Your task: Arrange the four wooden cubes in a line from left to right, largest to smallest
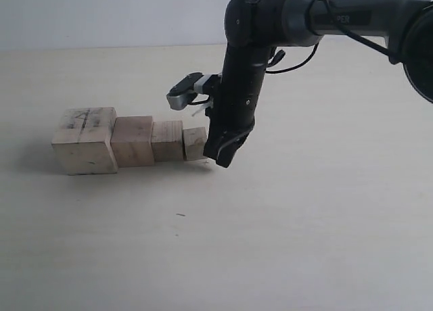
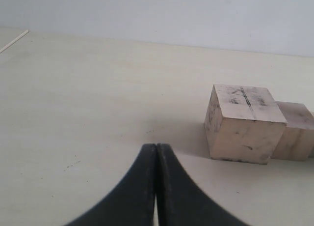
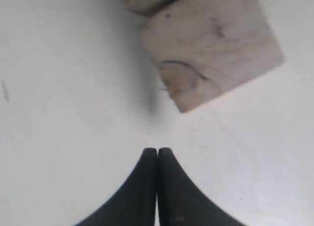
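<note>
A pale desk (image 1: 304, 223) is seen across the whole exterior view, and all four cubes are carried on it. The right arm (image 1: 243, 88), black and grey, is reached in from the upper right and bent downward toward the row's right end.

The cubes are set in one row on the left half of the desk, graded down in size from left to right. The largest cube (image 1: 84, 140) is placed at the far left; dark scribbles are borne on its top, and its front face is set forward of the others. The same cube (image 2: 244, 123) is shown in the left wrist view, marked on top and on its sides. The second cube (image 1: 132, 141) is pressed against its right side, and is also caught in the left wrist view (image 2: 294, 132). The third cube (image 1: 167, 141) is set touching the second. The smallest cube (image 1: 195, 143) is placed last, against the third and turned slightly out of line. Its top, with a curved grain mark, is seen in the right wrist view (image 3: 211, 44).

A small grey camera (image 1: 184, 91) is mounted on the right arm's wrist.

The right gripper (image 1: 223, 161) is held low, just beside the smallest cube on its right, apart from it; its fingers are pressed together, with nothing between them. The left gripper (image 2: 156, 148) is likewise closed on nothing, with its tips well apart from the largest cube.
</note>
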